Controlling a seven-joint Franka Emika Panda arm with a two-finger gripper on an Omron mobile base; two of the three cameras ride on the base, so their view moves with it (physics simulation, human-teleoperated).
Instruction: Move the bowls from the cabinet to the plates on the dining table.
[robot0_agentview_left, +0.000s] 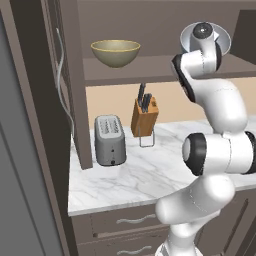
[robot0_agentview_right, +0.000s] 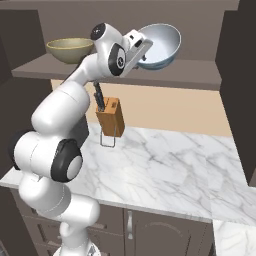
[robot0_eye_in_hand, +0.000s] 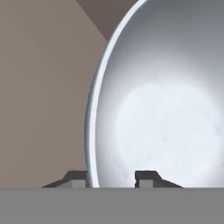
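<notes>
The white bowl (robot0_agentview_right: 161, 44) is tipped on its side over the right part of the open cabinet's shelf (robot0_agentview_right: 192, 76). My gripper (robot0_agentview_right: 142, 54) is shut on its near rim. In the hand view the rim runs between my two fingertips (robot0_eye_in_hand: 146, 177), with one inside the bowl (robot0_eye_in_hand: 166, 109) and one outside, and the gripper (robot0_eye_in_hand: 111, 178) is clamped across it. In the left base view an edge of this bowl (robot0_agentview_left: 224, 43) peeks out from behind my arm. The olive-tan bowl (robot0_agentview_left: 115, 52) (robot0_agentview_right: 70, 49) stands upright on the left of the shelf (robot0_agentview_left: 130, 75). The plates and the dining table are out of view.
Below the shelf is a marble counter (robot0_agentview_left: 145, 177) (robot0_agentview_right: 175, 165) with a silver toaster (robot0_agentview_left: 109, 140) and a wooden knife block (robot0_agentview_left: 145, 117) (robot0_agentview_right: 111, 117). The open cabinet door (robot0_agentview_left: 62, 80) stands at the left. Drawers (robot0_agentview_left: 135, 220) sit under the counter.
</notes>
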